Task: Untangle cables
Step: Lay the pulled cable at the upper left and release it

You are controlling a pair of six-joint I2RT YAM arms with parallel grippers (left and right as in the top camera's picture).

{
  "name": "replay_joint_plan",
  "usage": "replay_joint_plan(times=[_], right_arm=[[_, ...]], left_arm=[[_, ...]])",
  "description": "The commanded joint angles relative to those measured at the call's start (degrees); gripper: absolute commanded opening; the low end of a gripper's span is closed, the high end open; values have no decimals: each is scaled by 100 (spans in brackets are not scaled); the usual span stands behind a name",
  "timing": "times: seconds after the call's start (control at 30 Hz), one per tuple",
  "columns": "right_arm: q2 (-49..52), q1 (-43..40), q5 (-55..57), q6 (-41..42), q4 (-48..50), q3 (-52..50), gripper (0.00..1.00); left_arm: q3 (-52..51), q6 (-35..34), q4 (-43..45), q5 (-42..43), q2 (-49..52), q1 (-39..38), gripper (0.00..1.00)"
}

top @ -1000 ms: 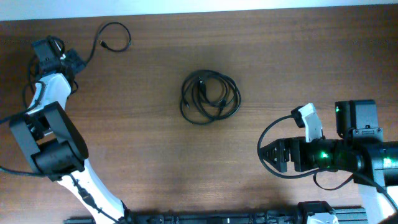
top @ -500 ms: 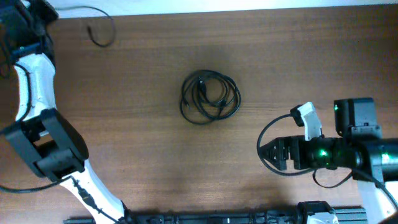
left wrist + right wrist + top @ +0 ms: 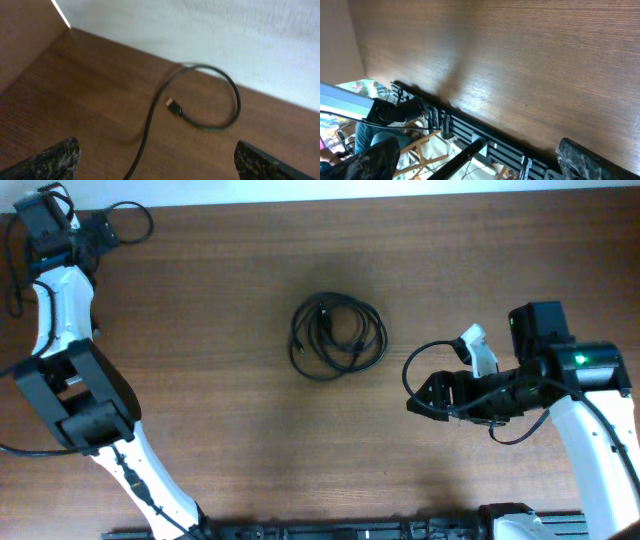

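From overhead, the coiled bundle (image 3: 338, 337) of black cables lies mid-table, well apart from both my arms. Neither wrist camera catches it. Its outline is a rough oval, a little wider than tall, with the long axis running left to right across the table. Plug ends sit inside the coil, too small for me to tell which way they point.

My left wrist view shows what overhead only hints at. One loose cable (image 3: 205, 122) lies near the table's (image 3: 75, 100) far edge, under the white wall (image 3: 200, 30). Its small plug (image 3: 172, 105) points up and left in that view. The cord leaves the plug to the right, arcs round in an open loop, then runs down between my fingers. Overhead it is only a thin loop at the top-left corner.

My left gripper (image 3: 156, 159) has its jaws wide apart and clamps nothing. My right gripper (image 3: 414, 402) points left towards the bundle. Its jaws are also spread, and its wrist view shows bare wood, the table's near edge and the room beyond.
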Motion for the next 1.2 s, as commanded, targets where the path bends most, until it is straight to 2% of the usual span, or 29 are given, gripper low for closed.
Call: replay_joint_plan(times=[0.0, 0.23, 0.3, 0.33, 0.4, 0.47, 0.6, 0.67, 0.9, 1.03, 1.07, 1.13, 1.17], right_arm=[[4, 382, 9, -15, 2, -42, 98], [4, 1137, 7, -9, 363, -42, 99], [4, 1141, 7, -9, 409, -42, 99], [7, 1141, 7, -9, 409, -42, 99], [4, 1141, 7, -11, 409, -42, 99], [7, 1139, 13, -13, 413, -42, 99], [7, 1139, 92, -11, 507, -42, 99], [7, 1139, 92, -9, 562, -42, 99], [7, 1139, 92, -9, 564, -42, 98], [11, 1139, 92, 142, 564, -42, 98], [11, 1139, 92, 142, 577, -42, 99], [11, 1139, 94, 205, 664, -42, 99], [11, 1139, 92, 302, 756, -42, 98]], left_arm=[[48, 129, -243, 238, -120, 44, 99], [225, 68, -415, 142, -997, 57, 99], [225, -367, -603, -638, -1169, 72, 99], [225, -785, -870, -1403, -1174, 111, 99], [210, -1235, -1283, -1829, -1141, 238, 99], [192, -1864, -1674, -1674, -1023, 518, 99], [177, -1871, -1777, 227, -577, 1025, 99], [177, -1895, -1777, 758, -334, 1117, 99], [175, -2190, -1703, 732, 92, 1117, 99], [175, -2186, -938, 688, 306, 1117, 99], [175, -2184, -710, 688, 306, 1117, 72], [175, -2186, -431, 693, 306, 1115, 36], [175, -2188, -232, 702, 306, 1095, 22]])
